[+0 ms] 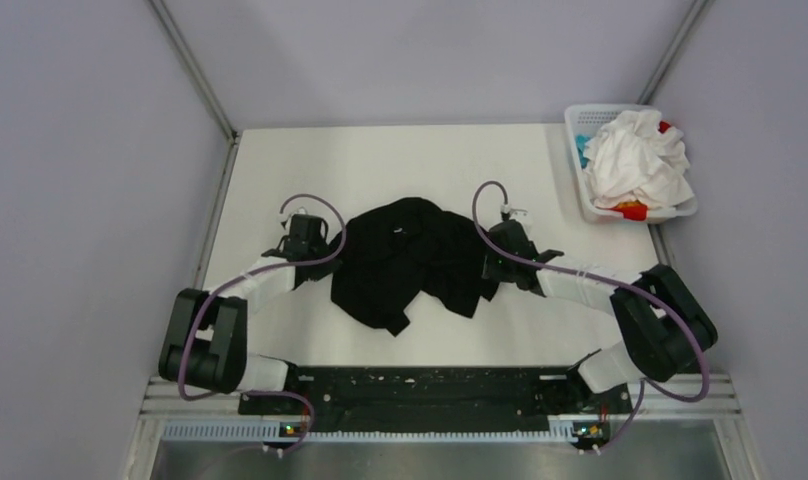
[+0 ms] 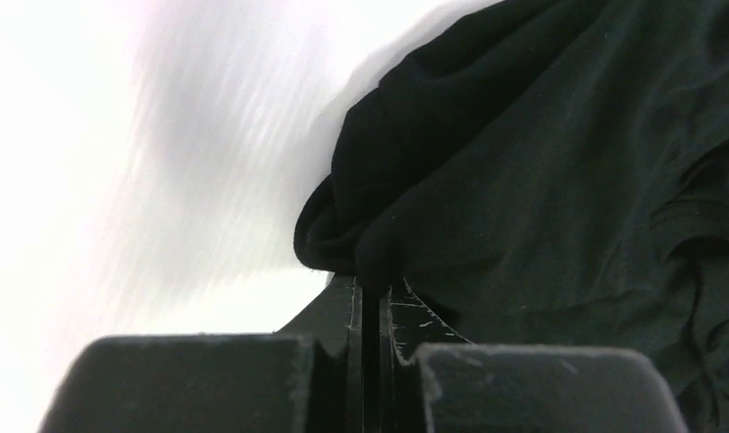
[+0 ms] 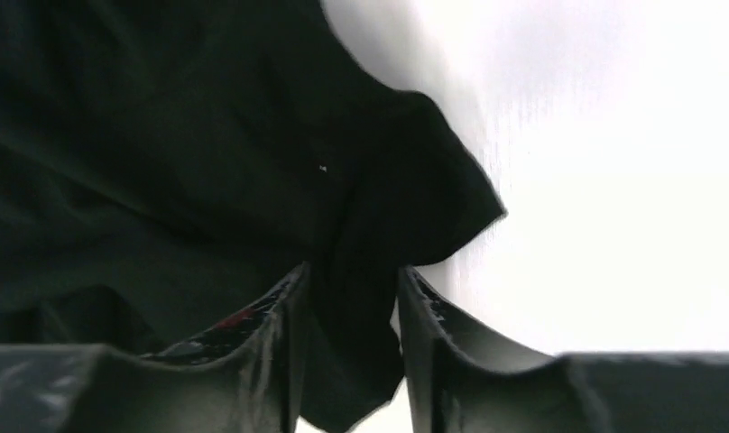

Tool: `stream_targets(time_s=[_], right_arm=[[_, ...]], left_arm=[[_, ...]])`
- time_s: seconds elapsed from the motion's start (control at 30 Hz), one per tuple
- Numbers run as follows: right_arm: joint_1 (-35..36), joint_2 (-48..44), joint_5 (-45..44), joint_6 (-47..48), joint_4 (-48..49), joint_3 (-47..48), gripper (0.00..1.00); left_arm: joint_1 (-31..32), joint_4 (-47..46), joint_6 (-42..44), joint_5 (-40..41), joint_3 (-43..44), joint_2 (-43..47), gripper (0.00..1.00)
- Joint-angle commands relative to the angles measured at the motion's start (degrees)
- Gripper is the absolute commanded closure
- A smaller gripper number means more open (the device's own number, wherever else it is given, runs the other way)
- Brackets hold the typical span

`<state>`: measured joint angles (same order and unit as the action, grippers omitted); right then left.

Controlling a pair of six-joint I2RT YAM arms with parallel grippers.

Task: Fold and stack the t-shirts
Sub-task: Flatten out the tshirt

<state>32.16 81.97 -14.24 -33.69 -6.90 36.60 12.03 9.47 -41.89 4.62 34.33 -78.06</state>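
Observation:
A large black t-shirt (image 1: pixel 410 262) lies crumpled in the middle of the white table (image 1: pixel 280 160). My left gripper (image 1: pixel 330 256) is at the shirt's left edge. In the left wrist view its jaws (image 2: pixel 372 290) are pressed nearly together on a fold of the black t-shirt (image 2: pixel 541 162). My right gripper (image 1: pixel 490 264) is at the shirt's right edge. In the right wrist view its fingers (image 3: pixel 352 275) stand apart around a hanging fold of the black cloth (image 3: pixel 162 162), with a sliver of light beside the right finger. White t-shirts (image 1: pixel 635 160) are piled in the basket.
A white lattice basket (image 1: pixel 572 150) stands at the table's back right corner, with red cloth (image 1: pixel 632 210) and blue cloth (image 1: pixel 581 143) showing under the white pile. Grey walls close in the table on three sides.

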Motion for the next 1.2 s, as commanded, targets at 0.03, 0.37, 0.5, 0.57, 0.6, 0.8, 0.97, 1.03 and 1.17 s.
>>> stream_targets(time_s=[0.03, 0.37, 0.5, 0.57, 0.6, 0.8, 0.97, 1.03, 1.17], right_arm=[[0.62, 3.88, 2.89, 0.61, 6.23, 1.94, 0.85], [0.62, -17.71, -4.48, 12.53, -1.81, 14.15, 1.0], [0.62, -29.1, -2.99, 15.53, -5.14, 20.84, 1.0], [0.62, -33.54, -1.05, 16.65, -6.21, 24.35, 1.0], [0.58, -35.52, 0.13, 17.2, -6.62, 26.23, 1.0], [0.62, -40.49, 10.73, 18.48, -8.43, 40.17, 1.0], [0.62, -37.89, 19.59, 17.54, -10.99, 55.8, 1.0], [0.62, -36.76, 20.32, 16.8, -12.16, 60.19, 1.0], [0.69, -32.81, 15.39, 18.05, -14.82, 65.55, 1.0]], left_arm=[[-0.58, -0.94, 4.4, -2.19, 7.66, -3.4, 1.0], [-0.61, 9.69, 7.85, 8.23, 15.16, 22.45, 1.0], [-0.58, 11.66, 10.44, 10.13, 19.62, 38.13, 1.0], [-0.54, 12.76, 11.48, 12.22, 22.69, 44.22, 1.0], [-0.53, 13.27, 12.18, 12.87, 24.37, 46.86, 1.0], [-0.58, 14.1, 14.23, 6.44, 37.9, 54.58, 1.0], [-0.61, 13.86, 13.9, -1.71, 48.91, 53.51, 1.0], [-0.65, 13.6, 13.75, -3.5, 52.1, 52.15, 1.0], [-0.72, 11.81, 14.06, -3.33, 54.81, 48.37, 1.0]])
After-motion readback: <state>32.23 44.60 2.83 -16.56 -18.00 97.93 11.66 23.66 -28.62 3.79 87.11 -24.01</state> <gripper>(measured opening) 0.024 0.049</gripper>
